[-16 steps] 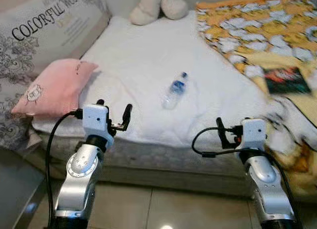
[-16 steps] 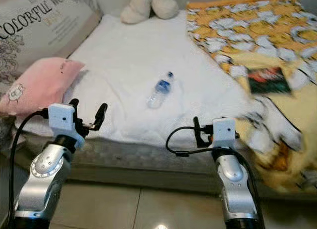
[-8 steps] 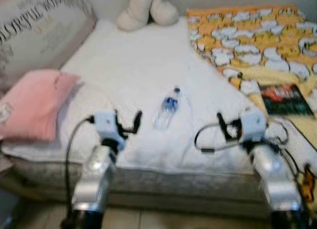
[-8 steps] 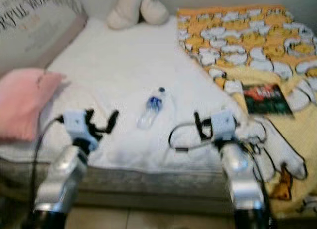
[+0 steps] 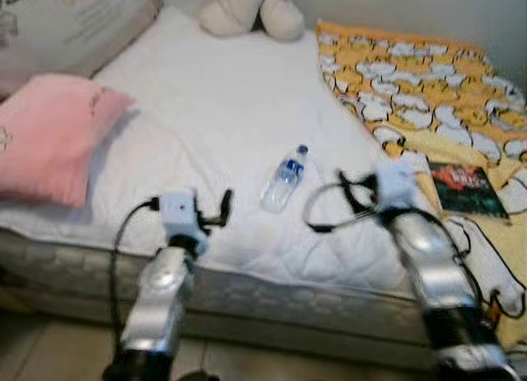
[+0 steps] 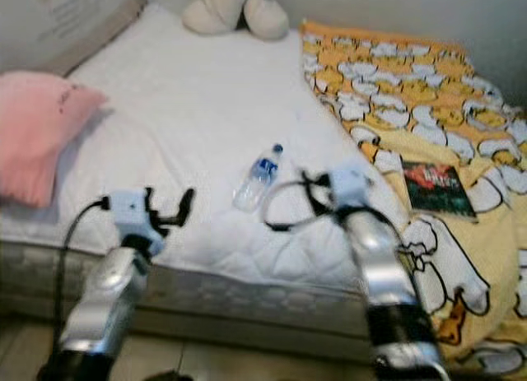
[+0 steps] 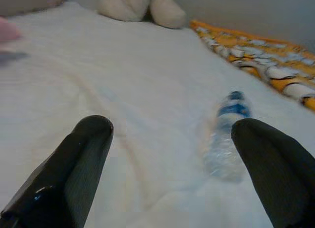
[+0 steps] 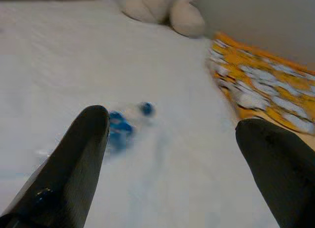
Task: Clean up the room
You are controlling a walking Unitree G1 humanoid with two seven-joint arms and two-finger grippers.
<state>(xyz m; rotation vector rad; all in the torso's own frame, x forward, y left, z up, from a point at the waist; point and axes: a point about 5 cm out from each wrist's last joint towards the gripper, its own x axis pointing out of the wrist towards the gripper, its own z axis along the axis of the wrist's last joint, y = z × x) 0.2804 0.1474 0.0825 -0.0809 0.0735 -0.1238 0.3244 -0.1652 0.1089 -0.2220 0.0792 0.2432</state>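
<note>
Spreading across most of the head views is the bed (image 5: 230, 109), its white cover bare in the middle. An orange and yellow blanket (image 5: 412, 68) drapes its right side, a pink pillow (image 5: 49, 134) sits at the left edge, and a pale plush toy (image 5: 247, 6) lies at the far end. A dark book (image 5: 465, 188) rests on the blanket near the front.

The bottle (image 5: 284, 179), clear with a blue cap and label, lies flat mid-bed, its long axis running away from the robot with the cap at the far end and leaning slightly right.

The right gripper (image 5: 350, 196) hovers to the right of the bottle, fingers spread wide. The left gripper (image 5: 216, 212) hangs over the front edge, also spread wide, with the bottle ahead and to its right.

The two arms are about equally near, so a grab could fall to either; its fingers would need to straddle the bottle across its width.
</note>
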